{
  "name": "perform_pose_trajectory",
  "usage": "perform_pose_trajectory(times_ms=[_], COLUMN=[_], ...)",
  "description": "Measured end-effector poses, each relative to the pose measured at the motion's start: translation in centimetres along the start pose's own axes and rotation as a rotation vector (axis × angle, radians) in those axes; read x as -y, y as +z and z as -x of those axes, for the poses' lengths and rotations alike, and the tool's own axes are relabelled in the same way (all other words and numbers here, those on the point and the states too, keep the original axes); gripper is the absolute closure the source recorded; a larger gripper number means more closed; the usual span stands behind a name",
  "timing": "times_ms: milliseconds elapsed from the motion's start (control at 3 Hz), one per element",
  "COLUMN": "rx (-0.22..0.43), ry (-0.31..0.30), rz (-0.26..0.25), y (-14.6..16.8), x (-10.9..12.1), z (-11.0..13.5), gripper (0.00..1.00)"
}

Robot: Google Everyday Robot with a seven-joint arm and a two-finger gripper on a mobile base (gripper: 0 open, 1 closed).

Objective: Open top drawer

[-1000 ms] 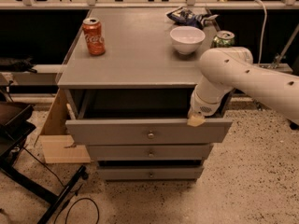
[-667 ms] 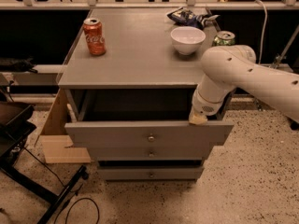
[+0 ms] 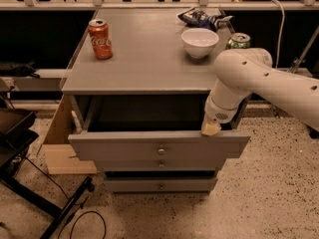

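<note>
The top drawer is a wide grey drawer with a small round metal knob. It stands pulled out from the grey cabinet, and the space behind its front panel is dark. My gripper hangs from the white arm and rests at the top edge of the drawer front, near its right end. Two narrower grey drawer fronts sit below, further back.
On the cabinet top stand a red cola can, a white bowl, a green can and a crumpled bag. A wooden board leans at the left. A black stand and cable lie on the speckled floor.
The top drawer has slid further out toward the camera, and my gripper has moved with its front edge.
</note>
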State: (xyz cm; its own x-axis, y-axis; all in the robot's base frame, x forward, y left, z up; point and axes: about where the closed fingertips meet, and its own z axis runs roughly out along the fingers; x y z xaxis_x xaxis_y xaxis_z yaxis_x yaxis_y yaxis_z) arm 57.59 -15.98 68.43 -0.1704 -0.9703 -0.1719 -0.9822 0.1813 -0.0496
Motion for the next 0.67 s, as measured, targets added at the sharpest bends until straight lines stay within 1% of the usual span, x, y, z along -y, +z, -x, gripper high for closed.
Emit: perform_pose_trajectory(times_ms=[667], rx=[0.0], ry=[0.0], rz=[0.0], y=[0.0], x=[0.0], z=[0.0], gripper=[0.27])
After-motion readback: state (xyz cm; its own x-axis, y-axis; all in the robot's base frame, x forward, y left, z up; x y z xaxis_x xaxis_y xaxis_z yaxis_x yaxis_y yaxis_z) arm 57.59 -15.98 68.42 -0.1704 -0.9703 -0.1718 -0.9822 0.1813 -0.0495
